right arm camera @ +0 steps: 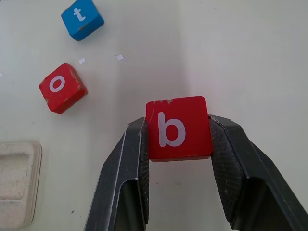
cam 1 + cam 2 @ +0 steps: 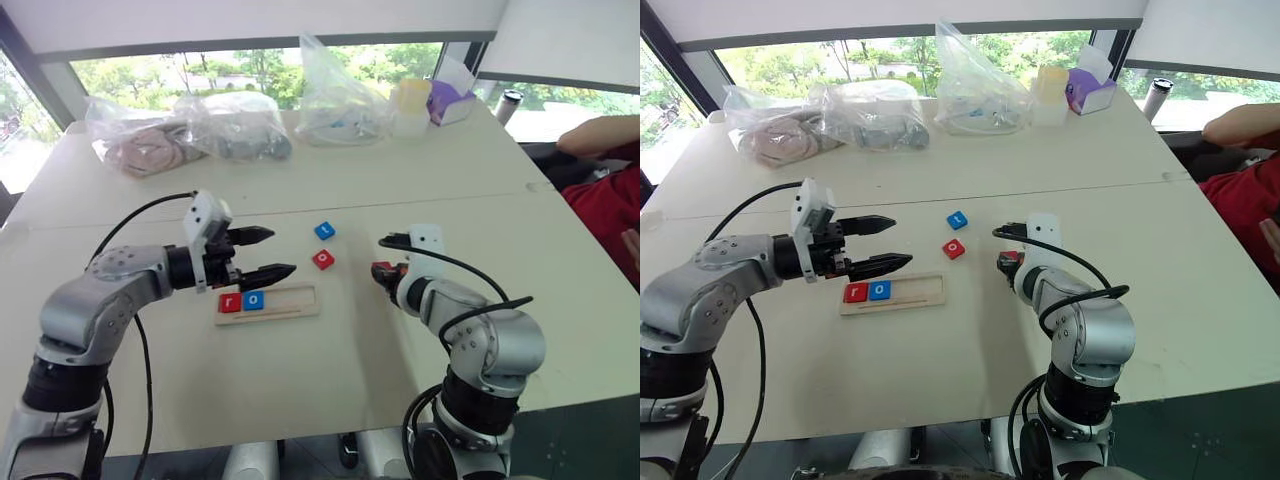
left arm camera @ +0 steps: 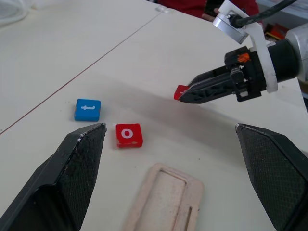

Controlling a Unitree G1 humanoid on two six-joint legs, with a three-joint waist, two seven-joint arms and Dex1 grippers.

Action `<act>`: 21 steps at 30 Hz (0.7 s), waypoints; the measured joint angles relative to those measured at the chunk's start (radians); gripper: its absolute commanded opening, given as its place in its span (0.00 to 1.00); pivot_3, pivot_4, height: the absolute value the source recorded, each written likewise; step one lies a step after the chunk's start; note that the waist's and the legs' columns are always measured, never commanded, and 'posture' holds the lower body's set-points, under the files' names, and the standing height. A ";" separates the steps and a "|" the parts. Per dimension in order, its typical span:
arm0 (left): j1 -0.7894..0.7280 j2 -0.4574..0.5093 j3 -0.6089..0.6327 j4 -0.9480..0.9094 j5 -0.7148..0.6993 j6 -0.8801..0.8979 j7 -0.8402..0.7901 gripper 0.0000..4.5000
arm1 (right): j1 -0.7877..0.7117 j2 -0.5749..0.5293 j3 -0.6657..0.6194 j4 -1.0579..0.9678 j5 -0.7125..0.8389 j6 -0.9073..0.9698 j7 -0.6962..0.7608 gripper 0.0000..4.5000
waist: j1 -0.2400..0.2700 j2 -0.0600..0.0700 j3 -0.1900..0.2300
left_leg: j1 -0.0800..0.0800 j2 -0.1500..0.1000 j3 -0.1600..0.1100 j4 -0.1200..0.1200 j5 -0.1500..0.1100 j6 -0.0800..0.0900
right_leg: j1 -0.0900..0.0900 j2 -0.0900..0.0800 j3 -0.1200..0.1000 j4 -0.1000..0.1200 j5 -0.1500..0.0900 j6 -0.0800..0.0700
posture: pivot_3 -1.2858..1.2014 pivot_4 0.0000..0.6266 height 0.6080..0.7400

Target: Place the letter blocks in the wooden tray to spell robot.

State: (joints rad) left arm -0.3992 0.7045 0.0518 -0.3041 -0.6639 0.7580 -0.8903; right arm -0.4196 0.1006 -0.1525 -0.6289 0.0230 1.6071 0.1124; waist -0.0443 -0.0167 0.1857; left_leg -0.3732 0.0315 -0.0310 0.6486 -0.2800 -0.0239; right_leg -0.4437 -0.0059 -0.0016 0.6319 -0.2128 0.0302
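Pale raw-looking wooden tray (image 3: 166, 197), matt painted red "b" block (image 1: 179, 128) with chipped edges, smooth off-white table (image 2: 330, 370).

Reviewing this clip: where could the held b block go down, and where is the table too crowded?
The tray is bare right of the red r and blue o. Open table lies between the tray and the right gripper, which holds the b. Loose t and red o sit above the tray. The bags crowd the far edge. The left gripper hangs open over the tray's left end.

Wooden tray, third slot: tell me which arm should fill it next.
Right. The right gripper is shut on the red b block, the next letter after r and o in the wooden tray. The left gripper hangs open over the tray, holding nothing.
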 measured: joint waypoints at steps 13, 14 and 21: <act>-0.001 0.027 -0.021 0.036 0.033 -0.021 -0.046 1.00 | -0.006 -0.139 0.056 0.003 0.069 -0.002 0.051 0.99 | 0.000 0.001 0.001 | 0.000 -0.002 0.002 0.000 0.000 0.000 | 0.000 -0.003 0.000 -0.001 -0.001 0.001 | 0.52 0.24 1.00; 0.006 0.041 -0.020 0.035 0.033 -0.021 -0.051 1.00 | -0.034 -0.200 0.053 -0.002 0.079 -0.007 0.069 0.99 | 0.000 0.001 0.001 | 0.000 -0.002 0.002 0.000 0.000 0.000 | 0.000 -0.004 0.000 -0.001 -0.001 0.001 | 0.52 0.24 1.00; 0.032 0.104 -0.018 0.025 0.028 -0.021 -0.110 1.00 | -0.154 -0.674 0.047 0.140 0.255 -0.384 0.492 0.99 | 0.000 -0.002 0.003 | -0.001 -0.002 0.001 -0.003 0.000 0.001 | 0.000 -0.003 0.000 -0.003 -0.003 0.004 | 0.52 0.24 1.00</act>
State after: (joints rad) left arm -0.3669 0.8087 0.0337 -0.2790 -0.6361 0.7371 -1.0006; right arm -0.5736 -0.5733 -0.1052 -0.4892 0.2776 1.2227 0.6044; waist -0.0443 -0.0186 0.1891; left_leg -0.3738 0.0292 -0.0297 0.6461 -0.2804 -0.0233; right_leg -0.4435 -0.0087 -0.0014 0.6291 -0.2154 0.0339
